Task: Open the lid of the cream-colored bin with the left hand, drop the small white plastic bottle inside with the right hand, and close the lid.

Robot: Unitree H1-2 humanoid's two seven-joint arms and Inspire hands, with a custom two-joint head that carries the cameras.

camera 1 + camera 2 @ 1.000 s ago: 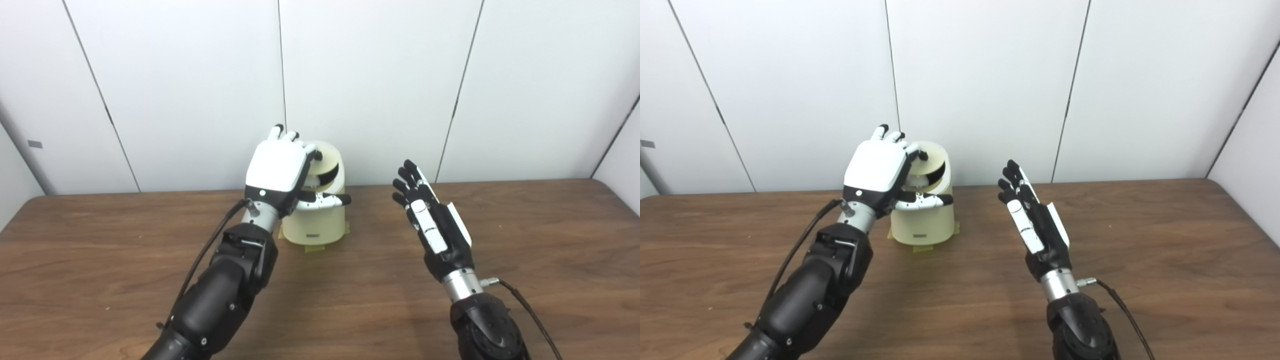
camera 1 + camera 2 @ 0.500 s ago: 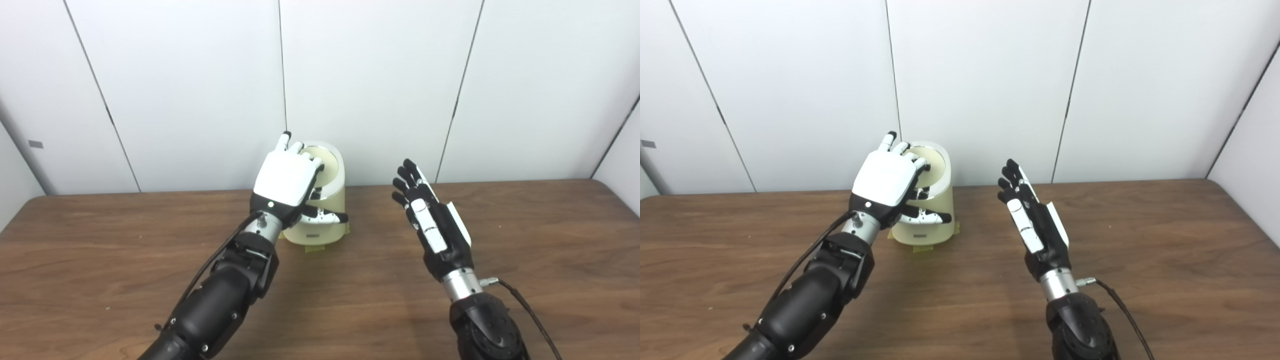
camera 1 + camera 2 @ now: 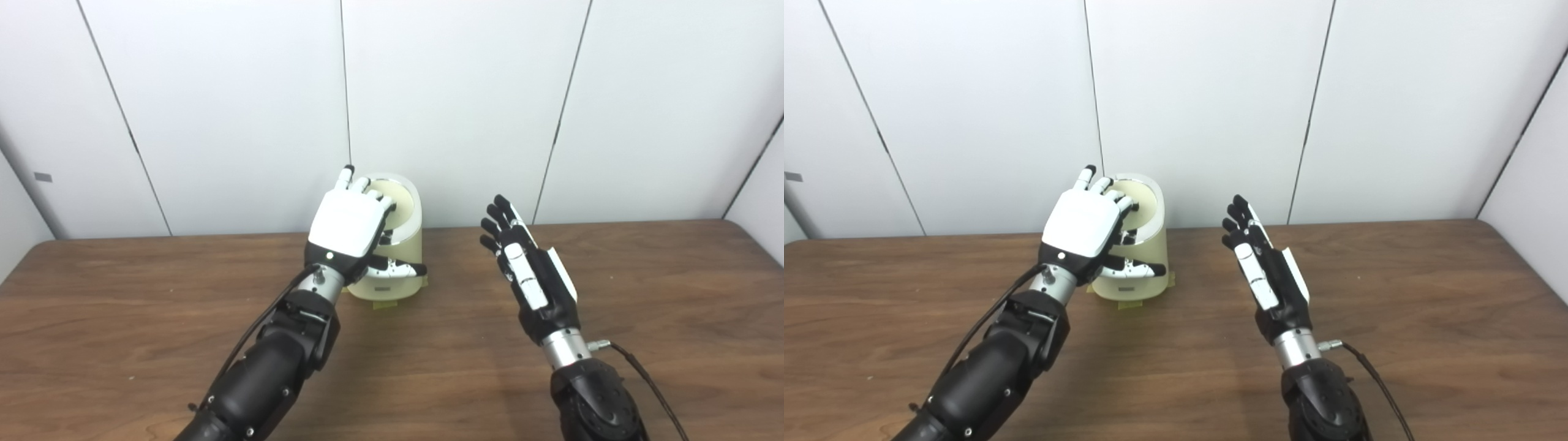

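Note:
The cream-colored bin [image 3: 405,250] stands at the back middle of the table. Its round lid [image 3: 404,197] lies down on the rim, with no dark gap showing. My left hand [image 3: 348,225] covers the lid's left side, fingers spread on top and thumb across the bin's front; it grips nothing. To the right of the bin my right hand [image 3: 530,272] is raised, open and empty, fingers straight and pointing away from me. No small white bottle shows in either view.
The brown wooden table [image 3: 122,294] reaches to white wall panels [image 3: 459,92] right behind the bin. Bits of yellow tape [image 3: 383,304] show at the bin's base. A black cable [image 3: 649,380] trails from the right wrist.
One second ago the lid stood tilted up with a dark opening under it. It has since come down onto the rim, and my left hand has sunk with it. The right hand is unmoved.

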